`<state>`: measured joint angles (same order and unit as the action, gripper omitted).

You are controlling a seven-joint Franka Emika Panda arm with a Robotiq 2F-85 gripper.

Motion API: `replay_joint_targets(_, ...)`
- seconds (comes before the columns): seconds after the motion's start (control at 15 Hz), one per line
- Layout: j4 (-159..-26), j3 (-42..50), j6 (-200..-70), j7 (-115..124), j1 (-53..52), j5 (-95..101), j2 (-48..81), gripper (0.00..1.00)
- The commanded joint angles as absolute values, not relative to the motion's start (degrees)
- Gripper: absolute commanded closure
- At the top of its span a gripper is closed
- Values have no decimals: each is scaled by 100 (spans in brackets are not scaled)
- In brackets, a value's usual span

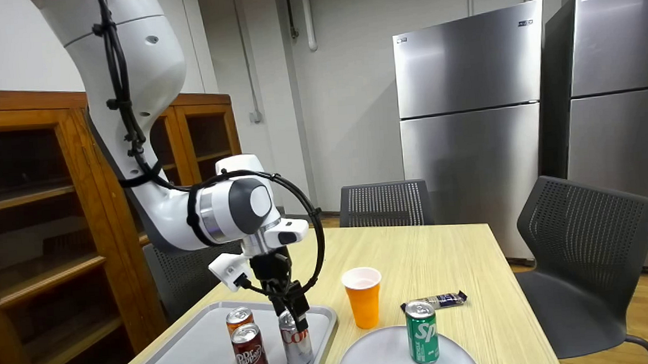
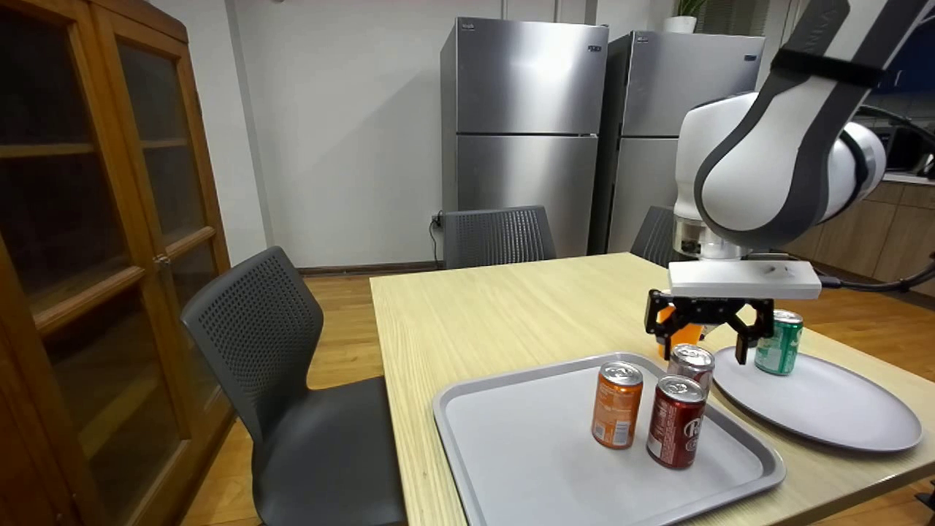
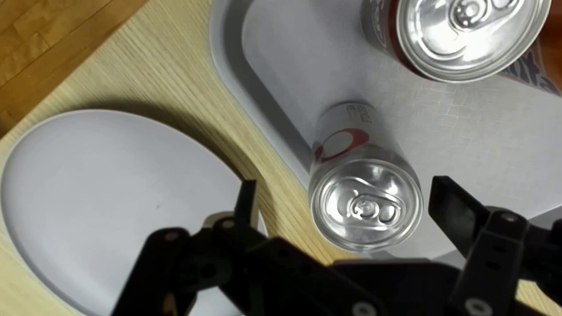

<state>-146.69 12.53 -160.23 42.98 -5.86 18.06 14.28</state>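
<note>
Gripper (image 2: 703, 356) spread wide, nothing held; wrist view shows silver can (image 3: 366, 206) off-centre between jaws. I'd centre, lower straight, avoid dark-red can (image 2: 676, 427).

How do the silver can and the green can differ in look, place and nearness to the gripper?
The silver can is lettered in red, the green can in white. The silver can stands on the tray, the green can on the plate. The silver can is close to the open gripper; the green can is farther off. Both stand upright.
</note>
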Motion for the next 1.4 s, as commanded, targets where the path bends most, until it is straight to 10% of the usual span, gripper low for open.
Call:
replay_joint_targets(0.0,-14492,1227,-16052,4390,-714,1589,1652,0)
replay_joint_targets(0.6,-14213,1279,-16030,4318,-846,1171,1989,0)
replay_joint_targets(0.67,-14193,1281,-16026,4308,-845,1130,2006,25)
replay_joint_targets(1.0,-14161,1397,-16030,4334,-905,1167,1997,59)
replay_joint_targets(1.33,-14222,1618,-15991,4309,-984,1296,1792,61)
